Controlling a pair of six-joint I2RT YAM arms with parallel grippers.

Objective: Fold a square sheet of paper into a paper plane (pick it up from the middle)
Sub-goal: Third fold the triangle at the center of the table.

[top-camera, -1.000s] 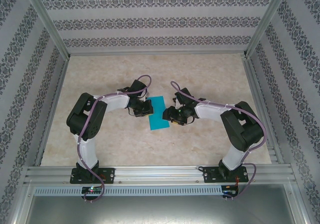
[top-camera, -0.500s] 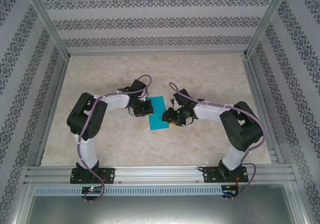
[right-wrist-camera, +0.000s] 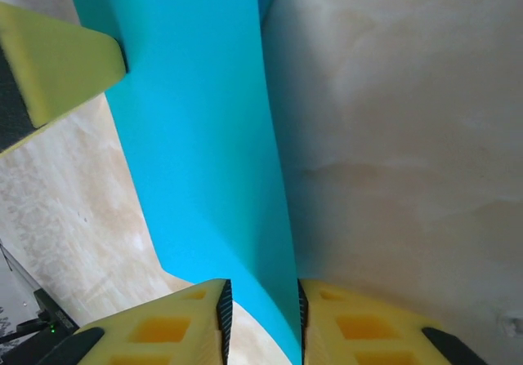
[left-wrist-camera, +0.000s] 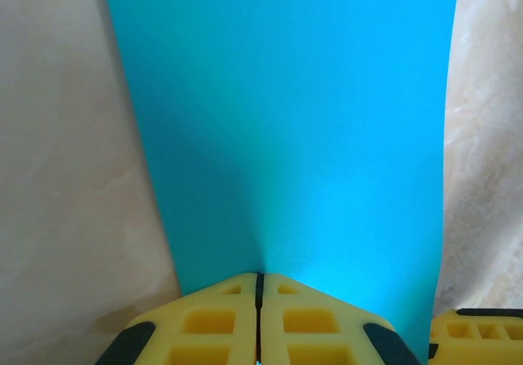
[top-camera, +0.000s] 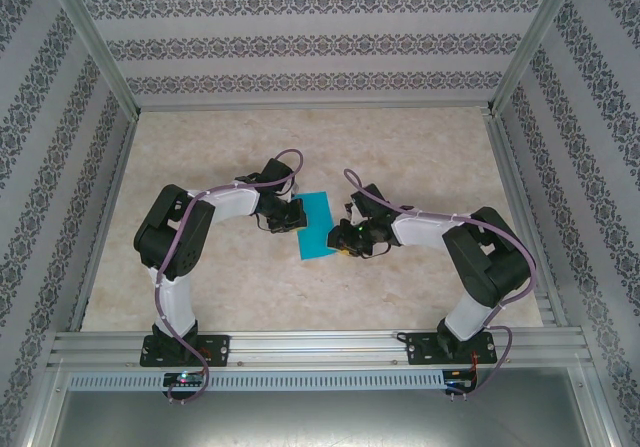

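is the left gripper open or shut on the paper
Shut: the left gripper presses down on top of the thin teal-blue paper sheet, yellow fingers touching.

A robotics lab test cell, not a home; a left arm (top-camera: pixel 175 237) and a right arm (top-camera: pixel 480 257) are bolted to an aluminium rail (top-camera: pixel 320 345) at the near edge of a marble-patterned worktop (top-camera: pixel 400 147); aluminium posts (top-camera: pixel 95 42) frame the cell; panels (top-camera: pixel 320 37) printed with floral stripes wall 3 sides; purple cables (top-camera: pixel 158 282) run along the 2 arms.
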